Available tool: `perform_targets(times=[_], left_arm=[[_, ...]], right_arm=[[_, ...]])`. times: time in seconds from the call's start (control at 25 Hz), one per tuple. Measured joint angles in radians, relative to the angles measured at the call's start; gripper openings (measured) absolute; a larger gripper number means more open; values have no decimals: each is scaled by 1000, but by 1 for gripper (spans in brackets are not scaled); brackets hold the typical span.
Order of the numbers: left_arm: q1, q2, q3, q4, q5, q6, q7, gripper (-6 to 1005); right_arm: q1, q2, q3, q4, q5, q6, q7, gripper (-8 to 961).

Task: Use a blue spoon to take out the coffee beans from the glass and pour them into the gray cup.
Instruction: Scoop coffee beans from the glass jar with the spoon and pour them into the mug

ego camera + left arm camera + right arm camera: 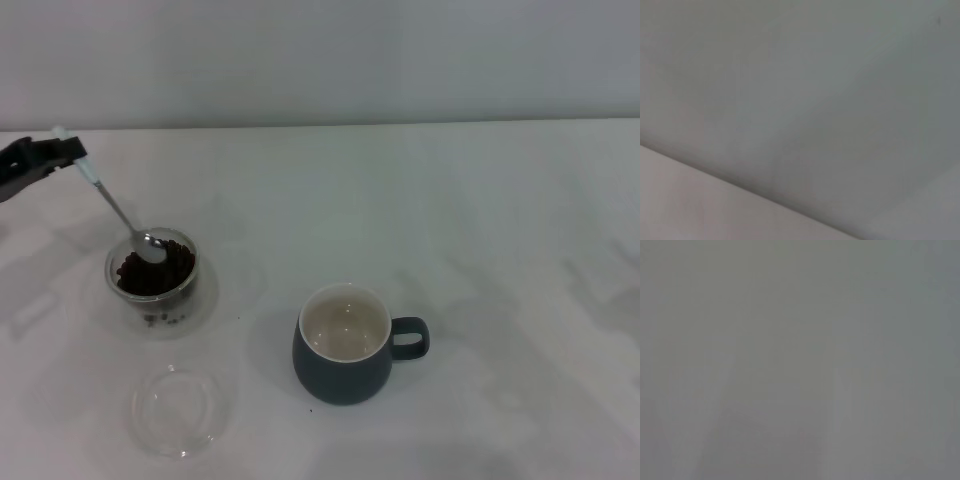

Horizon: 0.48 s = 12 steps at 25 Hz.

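Observation:
In the head view my left gripper [62, 152] reaches in from the far left edge, shut on the pale handle of the blue spoon [112, 205]. The spoon slants down to the right, and its metal bowl rests on the coffee beans [160, 272] heaped inside the glass [153, 275]. To the right, nearer the front, stands the gray cup [345, 345], off-white inside, with nothing in it and its handle pointing right. My right gripper is out of view. Both wrist views show only plain grey surfaces, with a slanting edge between two of them in the left view.
A flat clear glass dish [180, 408] lies on the white table [480, 220] in front of the glass. A few stray beans lie at the glass's base. A pale wall runs along the back.

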Motion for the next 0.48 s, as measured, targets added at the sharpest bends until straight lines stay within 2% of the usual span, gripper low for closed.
perform_targets(times=[0.24,0.36,0.48], left_arm=[[-17,-24,0,21,83,-27,-16,121],[-13,-46,0,64,130,-47,-19,121],[-9,-59,0,89,149,-56,-19,121]], right_arm=[[4,1,-8,0,0,8,0,725],[4,1,-7,0,0,12,0,725],[6,0,-4,0,0,16,0,725]])
